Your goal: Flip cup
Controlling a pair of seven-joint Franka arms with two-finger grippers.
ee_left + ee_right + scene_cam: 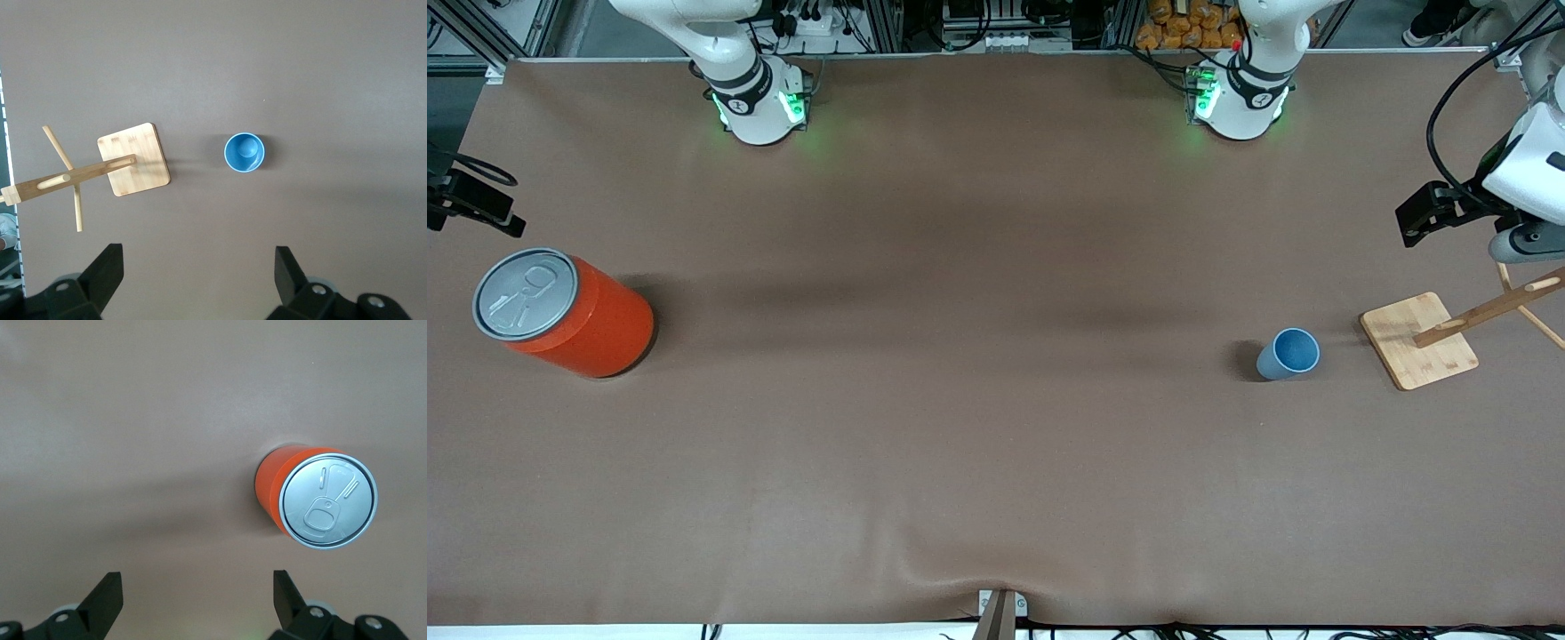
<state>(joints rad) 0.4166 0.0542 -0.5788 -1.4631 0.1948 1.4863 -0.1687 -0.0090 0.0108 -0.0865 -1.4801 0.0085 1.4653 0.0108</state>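
Note:
The small light-blue cup [1288, 354] stands on the brown table with its mouth up, beside a wooden stand toward the left arm's end. It also shows in the left wrist view [244, 152], mouth facing the camera. My left gripper [1416, 220] hangs high in the air over that end of the table, near the stand. Its jaws [199, 257] are open wide and empty, well apart from the cup. My right gripper [480, 209] hangs over the right arm's end of the table. It is open and empty [197, 580].
A wooden stand with a square bamboo base [1418, 340] and a pegged post sits beside the cup, also in the left wrist view [133, 159]. A big orange can with a grey pull-tab lid [560, 311] stands at the right arm's end, also in the right wrist view [313, 497].

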